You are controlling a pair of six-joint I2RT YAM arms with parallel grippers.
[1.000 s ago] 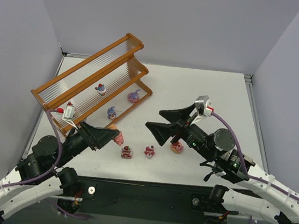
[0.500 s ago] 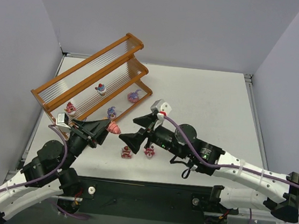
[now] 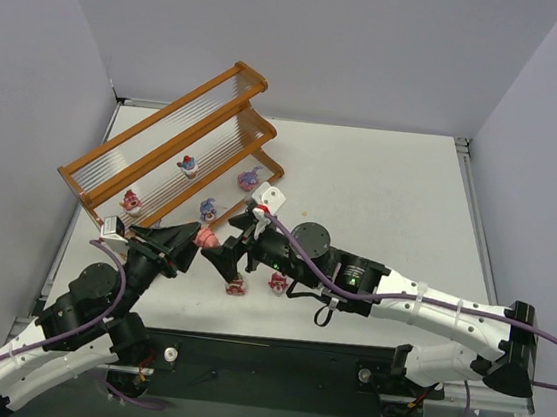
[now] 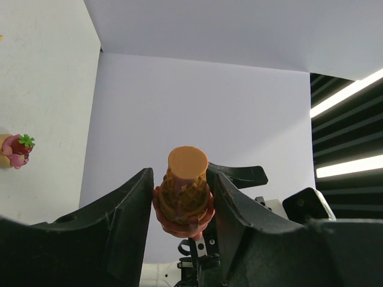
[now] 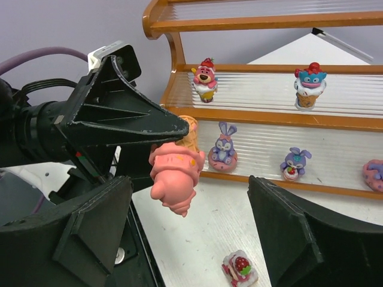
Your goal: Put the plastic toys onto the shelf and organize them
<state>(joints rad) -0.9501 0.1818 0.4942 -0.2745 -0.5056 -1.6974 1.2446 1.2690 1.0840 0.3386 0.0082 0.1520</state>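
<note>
Pink ice-cream cone toy (image 5: 175,164) is hanging scoop-down in the left hand (image 4: 182,200). That hand is pinching it by the waffle cone at roughly half width, above the white surface (image 3: 392,181) and just beside the lowest tier of the shelf (image 5: 257,24).

The right hand (image 3: 225,255) is sitting spread wide with one finger on either side of the toy. There are gaps on both sides and it is gripping nothing.

This is reading as a handover. The left is holding the toy inverted, so the right is probably lining up to take it and get it upright, though I can't confirm that from these views.

The shelf is already carrying five figurines on its lower two tiers:
- bear cupcake (image 5: 205,81)
- blue-faced cupcake (image 5: 310,84)
- purple bunny (image 5: 223,146)
- smaller bunny (image 5: 291,162)
- pink donut (image 5: 374,173), at the frame edge

A small red toy (image 3: 236,284) and a second red toy (image 3: 278,282) are lying loose on the surface under the hands.
</note>
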